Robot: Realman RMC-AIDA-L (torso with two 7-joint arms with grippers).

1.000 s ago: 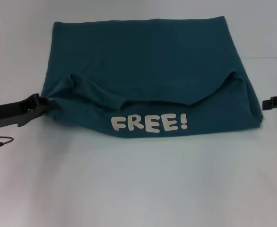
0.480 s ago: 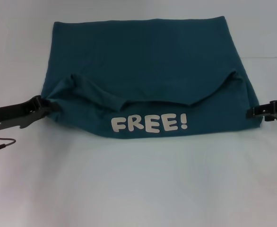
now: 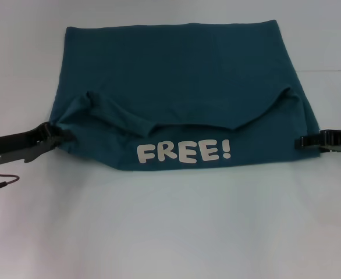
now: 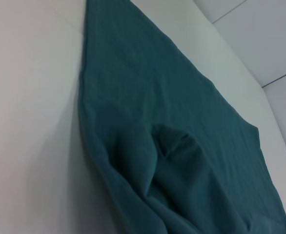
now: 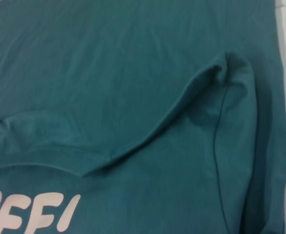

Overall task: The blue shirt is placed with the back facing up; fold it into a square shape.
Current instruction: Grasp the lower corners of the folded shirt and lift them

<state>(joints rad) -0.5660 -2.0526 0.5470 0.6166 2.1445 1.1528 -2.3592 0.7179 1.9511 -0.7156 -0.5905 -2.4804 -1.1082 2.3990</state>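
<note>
Two pincers sit low at either side of the blue shirt, which lies spread across the middle of the white tabletop, reaching toward its far edge. The shirt's near part has been folded up over itself, so that a band of the front faces up with the white lettering "FREE!" along the near fold, while the plain teal cloth stretches flat beyond it. Where the folded flap ends, its edge sags in a shallow curve between two raised, puckered humps, one toward each side. The left pincer comes in from the tabletop's left edge and touches the shirt's near-left corner, where the cloth bunches; it is clenched on the fabric. The right pincer comes in from the right edge and reaches the shirt's near-right side, its tip against or over the cloth; whether it is open or closed cannot be told. The left wrist view shows only teal cloth with a rumpled fold on the white surface, and the right wrist view shows the curved flap edge and part of the lettering.
</note>
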